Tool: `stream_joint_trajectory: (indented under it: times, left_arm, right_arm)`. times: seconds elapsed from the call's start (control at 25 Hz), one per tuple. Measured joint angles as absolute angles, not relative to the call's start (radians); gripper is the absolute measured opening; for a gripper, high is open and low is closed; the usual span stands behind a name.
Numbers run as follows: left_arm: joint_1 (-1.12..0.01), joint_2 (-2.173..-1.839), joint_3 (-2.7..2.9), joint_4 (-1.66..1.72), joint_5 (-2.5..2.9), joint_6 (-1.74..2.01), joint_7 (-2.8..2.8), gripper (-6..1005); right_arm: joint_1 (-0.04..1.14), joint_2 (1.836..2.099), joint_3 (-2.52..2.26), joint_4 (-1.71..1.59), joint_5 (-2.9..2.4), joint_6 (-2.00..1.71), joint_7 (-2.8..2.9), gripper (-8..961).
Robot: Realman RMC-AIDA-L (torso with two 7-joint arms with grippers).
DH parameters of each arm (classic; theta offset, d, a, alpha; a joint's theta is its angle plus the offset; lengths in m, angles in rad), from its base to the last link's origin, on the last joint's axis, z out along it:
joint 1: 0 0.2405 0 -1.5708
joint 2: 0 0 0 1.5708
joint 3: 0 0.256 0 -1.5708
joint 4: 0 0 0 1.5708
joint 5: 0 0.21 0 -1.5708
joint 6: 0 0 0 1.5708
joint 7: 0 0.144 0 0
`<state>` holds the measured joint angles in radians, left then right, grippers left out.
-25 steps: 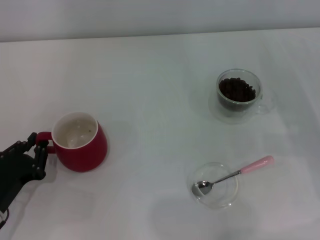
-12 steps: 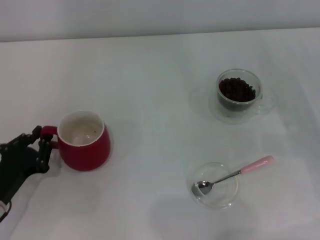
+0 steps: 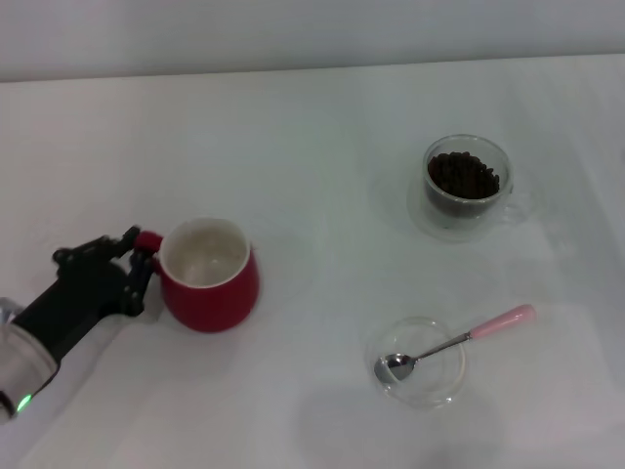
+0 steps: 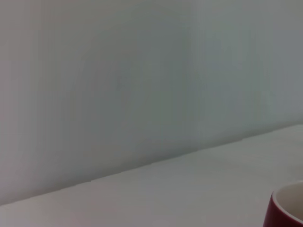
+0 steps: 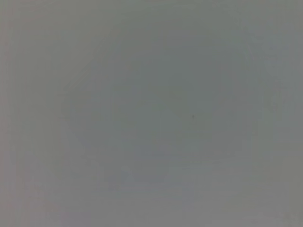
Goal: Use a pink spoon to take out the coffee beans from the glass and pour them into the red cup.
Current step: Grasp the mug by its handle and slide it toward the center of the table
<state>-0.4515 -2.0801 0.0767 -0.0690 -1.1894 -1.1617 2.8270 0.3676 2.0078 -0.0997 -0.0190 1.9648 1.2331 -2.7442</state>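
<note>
Left pincer [image 3: 140,262]: low on the worktop's [image 3: 312,147] left side, its dark fingers clamped on the cup's small loop handle.
Cup [image 3: 208,275]: red, white inside, upright on the worktop, left of centre; just its rim edge shows in the left wrist view [image 4: 286,208].
Glass [image 3: 467,187]: upright at the far right of the worktop, well apart from the cup, its clear handle (faint against the white) on the right.
Beans [image 3: 463,177]: a dark heap inside the glass, filling most of it.
Spoon [image 3: 457,341]: lying at the near right, metal bowl resting in a shallow clear dish [image 3: 421,361], pink handle sticking out past the rim, up and to the right.
Dish: near side of the worktop, in front of the glass and apart from it.
Right pincer: out of sight from where I stand; its wrist camera shows only plain grey.
</note>
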Motion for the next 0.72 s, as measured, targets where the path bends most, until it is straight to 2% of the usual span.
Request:
stream_joint_trajectory:
  times: [0.72]
  left_arm:
    - [-0.598, -2.082, 0.076, -0.076, -1.121, -1.050, 2.826, 155]
  right_arm:
    - [0.378, 2.008, -0.100, -0.018, 1.965, 1.249, -2.744, 587]
